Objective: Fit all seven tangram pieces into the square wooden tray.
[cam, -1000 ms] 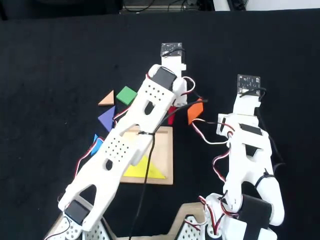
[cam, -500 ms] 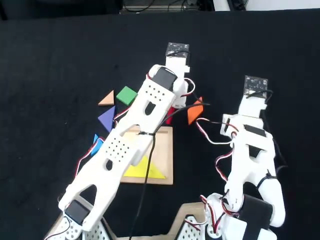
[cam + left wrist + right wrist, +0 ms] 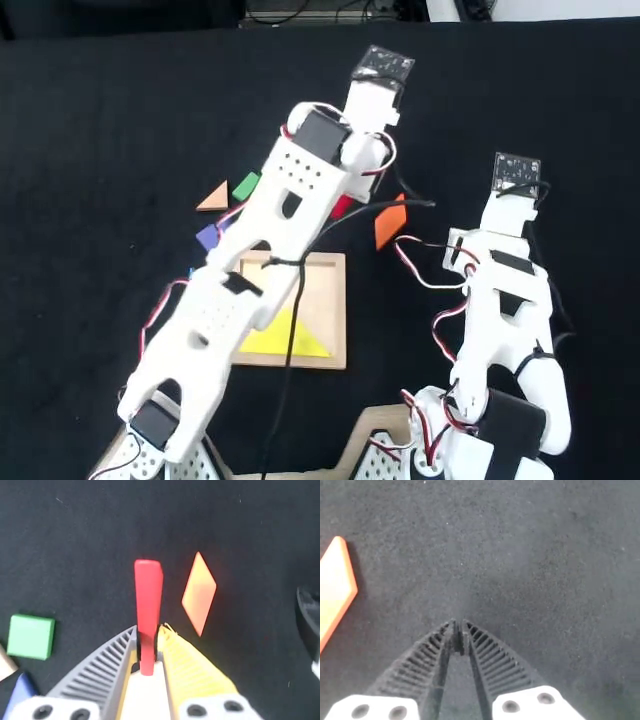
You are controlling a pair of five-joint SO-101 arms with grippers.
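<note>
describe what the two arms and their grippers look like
The left arm and right arm are white plastic with black servos and red, white and black cables; left gripper: one grey, one yellow ribbed finger; right gripper: two dark ribbed fingers.

Left gripper [image 3: 147,630], extended far forward, clamps a red piece [image 3: 148,592]; right gripper [image 3: 458,631] points downward, seemingly closed.

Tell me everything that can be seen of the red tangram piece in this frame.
The red piece is a flat, smooth slab, seen edge-on, clamped between the fingers of the left gripper and sticking out past their tips. It appears lifted off the black table, apart from the orange parallelogram beside it. Its full outline is hidden.
</note>
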